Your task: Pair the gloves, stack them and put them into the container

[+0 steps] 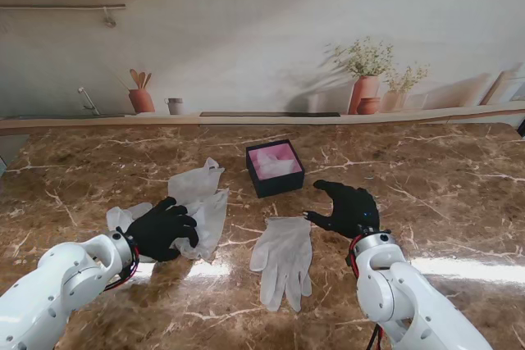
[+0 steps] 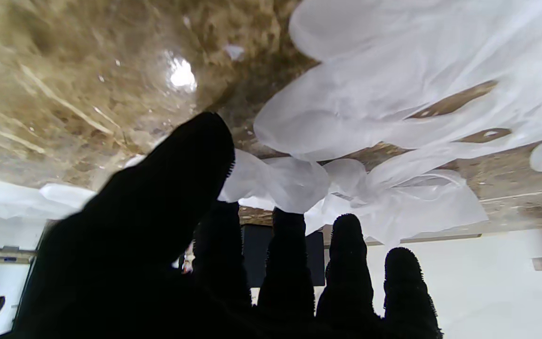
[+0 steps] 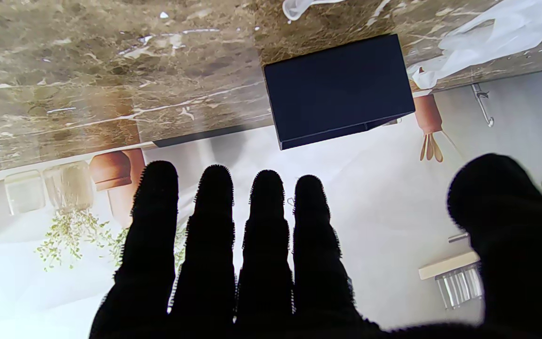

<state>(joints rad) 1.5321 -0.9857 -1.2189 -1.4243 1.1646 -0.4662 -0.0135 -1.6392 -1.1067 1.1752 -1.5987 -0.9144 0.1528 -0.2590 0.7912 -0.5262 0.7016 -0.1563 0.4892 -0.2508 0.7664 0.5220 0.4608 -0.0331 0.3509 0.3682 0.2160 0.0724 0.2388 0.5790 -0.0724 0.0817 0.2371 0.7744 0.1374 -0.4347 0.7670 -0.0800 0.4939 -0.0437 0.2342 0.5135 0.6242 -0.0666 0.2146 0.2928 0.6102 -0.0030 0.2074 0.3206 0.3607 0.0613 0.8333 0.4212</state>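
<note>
Stand view shows the black-gloved left hand [image 1: 164,229] lying on crumpled translucent white gloves [image 1: 201,198] at centre-left, fingers slightly curled, probably gathering them; actual grip unclear. Right hand [image 1: 349,206] hovers spread, empty, between a flat white glove [image 1: 285,258] and the dark square pink-lined container [image 1: 275,168].

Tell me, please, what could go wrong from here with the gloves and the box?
The left hand rests on a crumpled, overlapping heap of gloves, so it might lift several at once or none cleanly. The box is small beside the flat glove, so a stacked pair may hang over its rim.
</note>
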